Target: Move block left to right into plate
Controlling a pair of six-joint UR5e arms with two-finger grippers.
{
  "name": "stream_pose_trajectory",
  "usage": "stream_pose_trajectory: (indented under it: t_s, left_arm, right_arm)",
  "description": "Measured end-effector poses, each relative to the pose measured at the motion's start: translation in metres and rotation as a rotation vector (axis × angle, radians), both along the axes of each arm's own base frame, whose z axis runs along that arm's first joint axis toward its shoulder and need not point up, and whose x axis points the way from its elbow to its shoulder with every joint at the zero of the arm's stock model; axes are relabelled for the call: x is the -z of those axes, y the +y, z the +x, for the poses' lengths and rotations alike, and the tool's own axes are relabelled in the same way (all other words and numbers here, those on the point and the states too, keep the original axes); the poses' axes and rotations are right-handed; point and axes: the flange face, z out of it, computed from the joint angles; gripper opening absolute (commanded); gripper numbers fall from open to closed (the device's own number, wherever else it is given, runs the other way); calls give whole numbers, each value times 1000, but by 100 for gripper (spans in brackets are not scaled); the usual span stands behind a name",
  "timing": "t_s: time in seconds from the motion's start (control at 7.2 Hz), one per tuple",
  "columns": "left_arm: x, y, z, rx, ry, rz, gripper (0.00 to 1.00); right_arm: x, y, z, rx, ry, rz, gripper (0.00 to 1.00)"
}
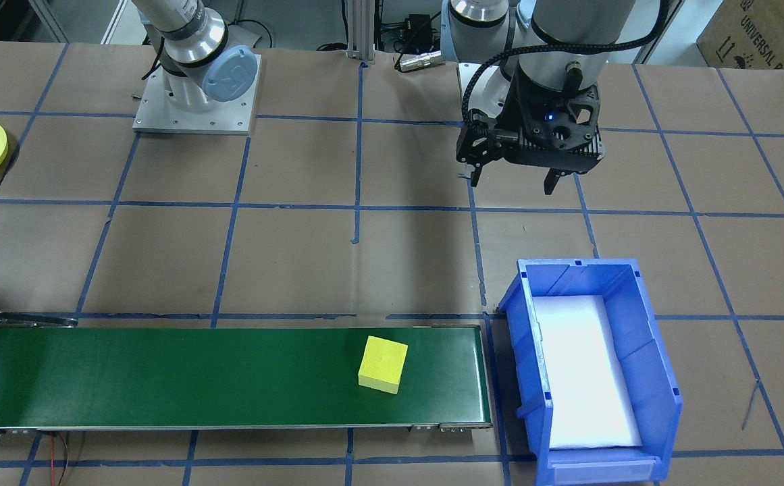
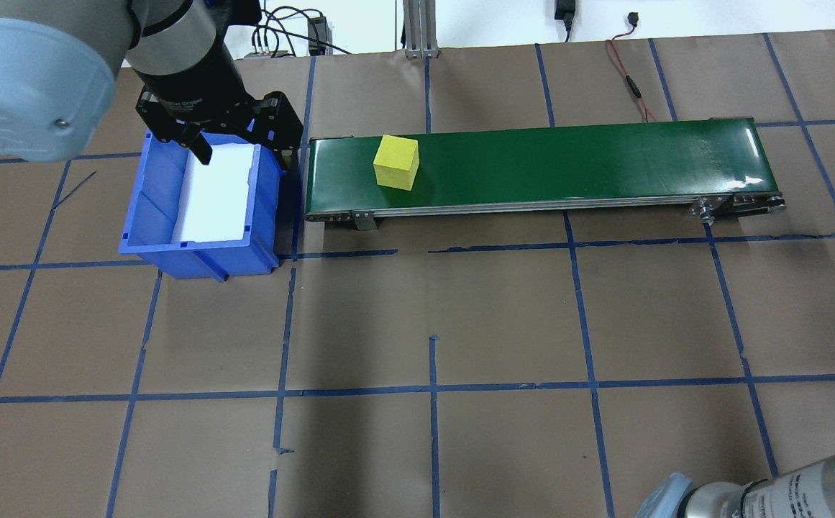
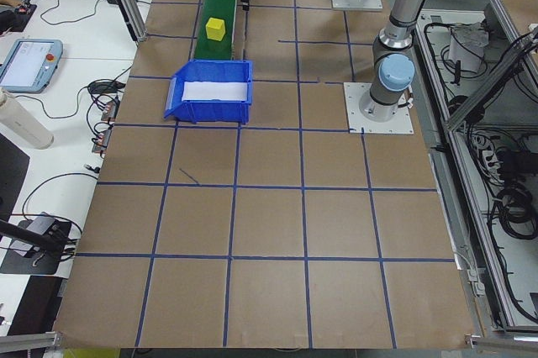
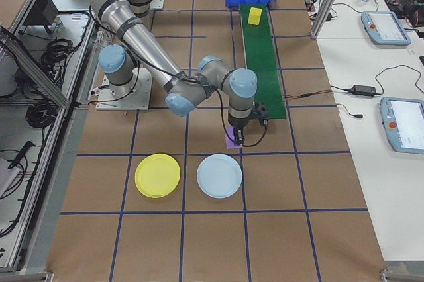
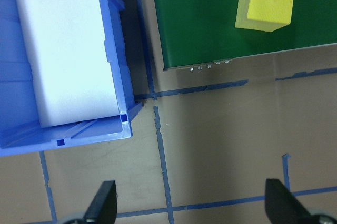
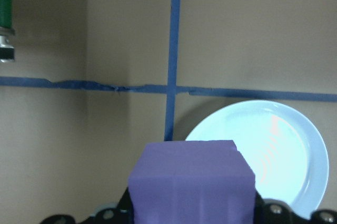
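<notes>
Brown counter [image 2: 503, 316]: right claw [image 6: 192, 219] grips a purple block [image 6: 192, 182], pale blue plate [image 6: 263, 155] just ahead, yellow plate [image 4: 158, 175] beside; it could drop wrongly. Left claw [image 5: 192, 208] open

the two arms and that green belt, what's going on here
The right gripper holds a purple block above the table, near a pale blue plate with the yellow plate beside it; both plates are bare. At the other end, the left gripper hangs open near the blue bin, holding nothing. A yellow block sits on the green conveyor belt, close to the bin end.
</notes>
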Motion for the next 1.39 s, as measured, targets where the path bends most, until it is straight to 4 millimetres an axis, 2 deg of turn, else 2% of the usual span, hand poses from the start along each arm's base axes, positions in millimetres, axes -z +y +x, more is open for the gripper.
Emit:
stream_pose_trajectory:
  t_s: [0.14, 0.28, 0.42, 0.56, 0.83, 1.11, 1.25, 1.39]
  left_arm:
    - [-3, 3, 1, -1, 0, 0, 100]
    - [-7, 4, 3, -5, 0, -5, 100]
    - [-11, 4, 6, -13, 0, -14, 100]
    - [-16, 4, 7, -19, -3, -23, 100]
    - [-18, 3, 7, -27, 4, -27, 100]
    - [-17, 2, 3, -37, 22, -24, 100]
    - [-16, 2, 0, -40, 43, -22, 100]
    - [-15, 2, -1, -42, 53, -21, 100]
  right_arm:
    - [19, 14, -22, 4, -9, 10, 35]
    - [36, 26, -44, 3, -9, 8, 45]
    - [50, 31, -61, -2, 0, -1, 88]
    - [62, 33, -70, -1, -1, -3, 100]
    - [73, 36, -78, 8, -15, -13, 100]
    - [57, 34, -77, 14, -19, -38, 100]
    - [42, 24, -61, 28, -42, -67, 100]
    - [24, 0, -28, 45, -58, -101, 100]
